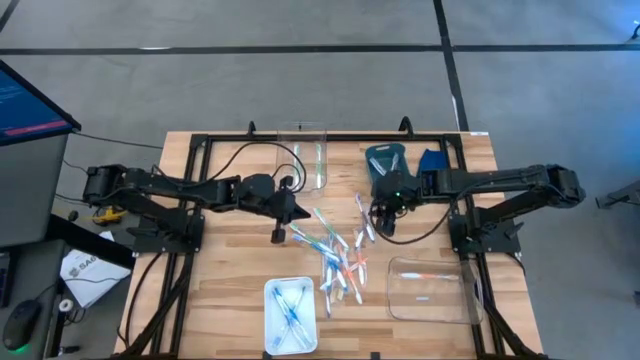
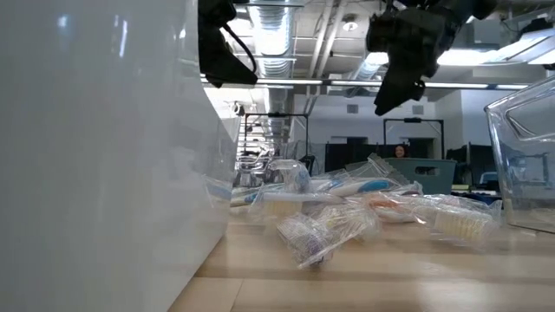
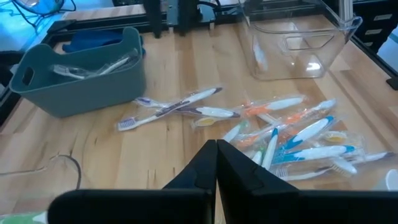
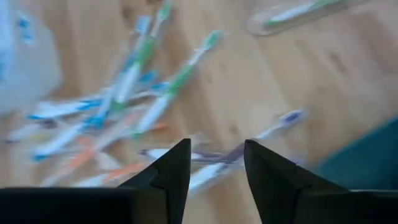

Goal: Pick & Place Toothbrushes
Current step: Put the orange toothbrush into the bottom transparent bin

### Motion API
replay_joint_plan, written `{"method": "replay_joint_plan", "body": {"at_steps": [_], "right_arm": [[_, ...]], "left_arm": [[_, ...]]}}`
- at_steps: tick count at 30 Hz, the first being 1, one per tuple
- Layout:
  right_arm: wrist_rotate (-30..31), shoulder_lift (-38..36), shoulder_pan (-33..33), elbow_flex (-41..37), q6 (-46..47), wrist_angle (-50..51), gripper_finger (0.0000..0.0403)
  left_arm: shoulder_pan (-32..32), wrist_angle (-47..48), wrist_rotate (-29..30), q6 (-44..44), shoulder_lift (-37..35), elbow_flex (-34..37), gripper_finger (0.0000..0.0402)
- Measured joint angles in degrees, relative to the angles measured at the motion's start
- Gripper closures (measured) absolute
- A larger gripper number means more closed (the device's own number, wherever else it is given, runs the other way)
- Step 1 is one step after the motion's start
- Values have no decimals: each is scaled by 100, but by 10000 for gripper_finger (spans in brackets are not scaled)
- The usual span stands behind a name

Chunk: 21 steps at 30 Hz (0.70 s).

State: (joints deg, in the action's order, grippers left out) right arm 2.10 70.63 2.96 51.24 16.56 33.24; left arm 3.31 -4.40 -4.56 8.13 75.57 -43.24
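Observation:
Several toothbrushes lie loose in a heap on the wooden table's middle; in the left wrist view the toothbrushes show green, blue and orange parts. My left gripper hangs shut above the table just left of the heap, its fingers closed on nothing. My right gripper hangs open above the heap's far right end. Seen between its fingertips, a purple-tipped toothbrush lies on the wood below. In the low view both grippers, left and right, are well clear of the heap.
A white tray holding blue brushes stands at the near edge, and a clear bin at the near right. At the far side are a clear box with two green brushes, a teal bin and a blue cloth.

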Motion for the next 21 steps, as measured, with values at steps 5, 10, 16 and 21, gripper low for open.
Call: {"method": "replay_joint_plan", "body": {"at_steps": [5, 10, 16, 21], "right_arm": [[-199, 0, -523, 0, 474, -521, 267], [-214, 21, -1126, 0, 846, -1369, 274], [-215, 472, -1622, 7, 1459, -1651, 281], [-385, 1148, -1879, 35, 1547, -1662, 281]], "left_arm": [[-16, 19, 0, -221, 0, 0, 400], [-153, 85, 0, -304, 0, 0, 400], [-396, 83, -1, -307, 0, 0, 400], [-457, 82, -2, -307, 0, 0, 400]]}}
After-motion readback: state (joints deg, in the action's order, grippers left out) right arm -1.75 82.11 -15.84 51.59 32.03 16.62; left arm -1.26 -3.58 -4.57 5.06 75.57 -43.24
